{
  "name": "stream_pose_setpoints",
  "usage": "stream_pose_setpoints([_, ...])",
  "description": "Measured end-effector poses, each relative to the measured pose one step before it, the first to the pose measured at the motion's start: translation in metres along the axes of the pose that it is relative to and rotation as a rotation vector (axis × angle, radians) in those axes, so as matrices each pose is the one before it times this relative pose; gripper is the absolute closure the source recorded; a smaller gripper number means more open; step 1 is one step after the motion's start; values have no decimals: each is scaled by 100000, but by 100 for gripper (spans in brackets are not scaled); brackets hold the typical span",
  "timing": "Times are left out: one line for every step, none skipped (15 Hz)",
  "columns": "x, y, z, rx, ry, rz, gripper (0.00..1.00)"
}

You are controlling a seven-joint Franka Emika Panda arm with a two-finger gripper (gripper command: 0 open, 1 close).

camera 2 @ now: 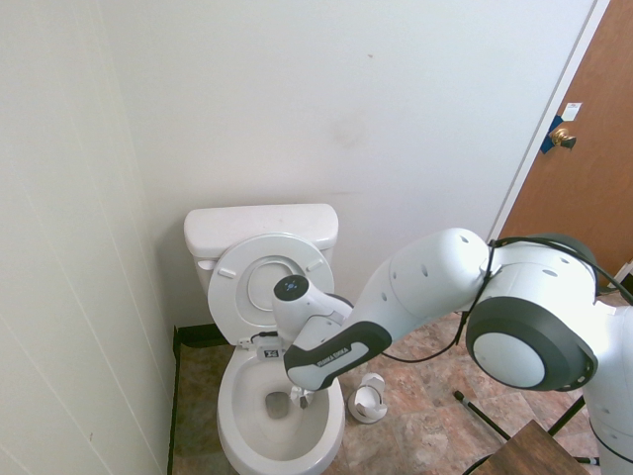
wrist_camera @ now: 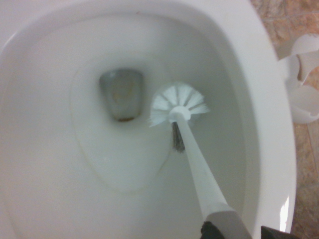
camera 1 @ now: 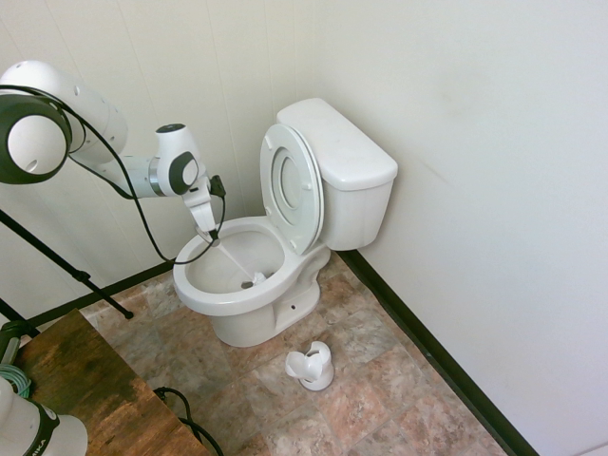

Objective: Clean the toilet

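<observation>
So the claw (camera 1: 211, 228) is clamped on the handle of a white toilet brush (wrist_camera: 178, 105), pointing straight down so the handle slants into the bowl and the bristles reach the bottom, just beside the drain. The toilet (camera 1: 285, 247) sits in the corner against the wall, seat and lid tipped up against the tank, probably to clear the way. It's glossy white, with a faint brownish ring around the drain. The empty brush holder (camera 1: 312, 367) is on the floor nearby.

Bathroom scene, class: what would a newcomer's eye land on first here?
The white toilet in the corner, seat and lid raised against its tank. Above the bowl the end effector holds a white brush, head down inside near the drain. The empty brush holder stands on the tiled floor beside the toilet.
</observation>
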State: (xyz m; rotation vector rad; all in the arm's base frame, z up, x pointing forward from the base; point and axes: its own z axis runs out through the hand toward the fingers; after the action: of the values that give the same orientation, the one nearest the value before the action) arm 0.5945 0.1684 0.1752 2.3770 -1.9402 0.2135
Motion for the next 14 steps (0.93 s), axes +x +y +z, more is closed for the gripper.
stream_pose_setpoints([1546,-939,-219,1169,-739,2020,100])
stream_pose_setpoints([1166,-1134,-51,1418,-17,1661,100])
stream_pose_setpoints([870,-1345,217,1402,432,1770,100])
stream_pose_setpoints([427,-1215,399,599,236,1316,100])
stream_pose_setpoints([207,-1167,405,491,533,781,100])
stream_pose_setpoints([158,-1176,426,547,690,552,100])
stream_pose_setpoints([53,-997,272,330,721,404,100])
stream_pose_setpoints([-48,-994,104,287,605,347,100])
stream_pose_setpoints([-244,-882,-37,-197,348,217,100])
stream_pose_setpoints([-589,-686,-115,-334,318,-352,100])
stream_pose_setpoints([-921,-578,-313,175,94,-684,100])
stream_pose_setpoints([-1363,-422,-461,425,-13,-886,100])
stream_pose_setpoints([-1398,-273,-538,490,-51,-936,100])
stream_pose_setpoints([-1284,-131,-456,543,-129,-820,100])
